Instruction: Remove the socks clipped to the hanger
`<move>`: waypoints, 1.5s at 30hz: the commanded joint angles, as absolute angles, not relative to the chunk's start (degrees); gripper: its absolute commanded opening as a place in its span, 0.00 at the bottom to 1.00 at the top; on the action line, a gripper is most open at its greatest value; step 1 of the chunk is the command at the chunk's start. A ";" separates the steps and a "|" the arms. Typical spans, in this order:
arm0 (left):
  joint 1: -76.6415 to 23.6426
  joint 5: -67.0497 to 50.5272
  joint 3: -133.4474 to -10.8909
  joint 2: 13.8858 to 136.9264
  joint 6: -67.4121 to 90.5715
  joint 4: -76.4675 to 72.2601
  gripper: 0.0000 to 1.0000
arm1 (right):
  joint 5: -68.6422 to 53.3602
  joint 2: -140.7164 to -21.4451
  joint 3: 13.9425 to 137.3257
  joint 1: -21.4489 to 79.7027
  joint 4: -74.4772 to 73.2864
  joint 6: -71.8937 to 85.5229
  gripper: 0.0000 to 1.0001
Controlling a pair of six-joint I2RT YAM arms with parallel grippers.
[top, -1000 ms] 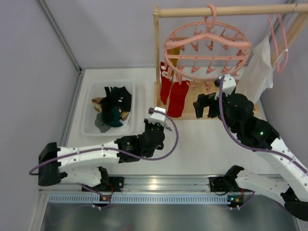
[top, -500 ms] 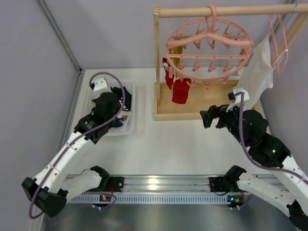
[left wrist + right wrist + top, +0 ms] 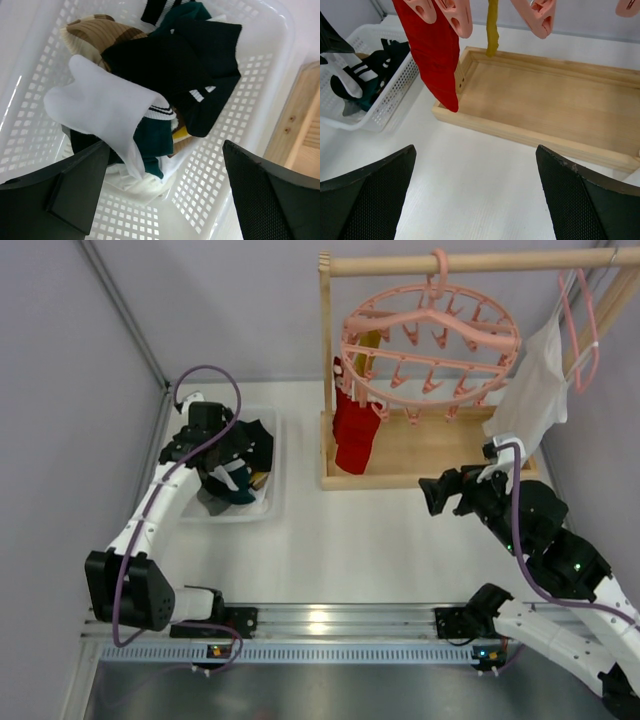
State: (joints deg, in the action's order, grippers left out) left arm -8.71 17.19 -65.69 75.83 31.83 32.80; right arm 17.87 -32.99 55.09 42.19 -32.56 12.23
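One red sock (image 3: 438, 56) ahead of right gripper (image 3: 475, 150)

The bench (image 3: 380, 550) is a plain white surface. At its far left sits a white perforated plastic basket (image 3: 277, 465), heaped with socks (image 3: 235, 455). Just beside the basket, to its right and apart from it, lies a shallow wooden tray (image 3: 400, 481), with an upright wooden post (image 3: 325, 350) rising from its left end. A metal rail (image 3: 320, 620) runs along the near edge.
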 commanded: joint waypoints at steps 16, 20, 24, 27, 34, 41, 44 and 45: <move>-29.36 -5.34 -55.75 65.05 23.04 2.52 0.98 | 16.26 -22.15 52.73 41.66 -34.81 14.77 0.99; -29.44 -16.77 -44.23 64.95 17.76 -22.37 0.98 | 8.47 -21.36 52.21 41.57 -33.23 13.28 0.99; -29.27 -20.03 -42.01 71.26 15.56 -35.66 0.98 | 0.28 -21.01 51.68 41.57 -31.56 12.22 1.00; -29.35 -22.49 -44.82 77.59 14.42 -37.70 0.98 | -2.98 -20.57 51.94 41.57 -31.47 11.43 0.99; -29.27 -24.52 -50.00 88.66 14.41 -43.42 0.98 | -5.97 -19.60 51.42 41.57 -30.50 10.63 0.99; -29.27 -27.86 -56.60 95.44 13.97 -43.42 0.98 | -7.91 -20.74 51.94 41.57 -30.59 10.72 0.99; -29.36 -27.95 -58.36 97.38 13.71 -43.42 0.98 | -7.91 -21.09 51.94 41.57 -30.67 10.37 1.00; -29.36 -27.60 -58.71 97.90 13.54 -43.42 0.98 | -7.91 -21.27 51.77 41.57 -30.24 10.37 0.99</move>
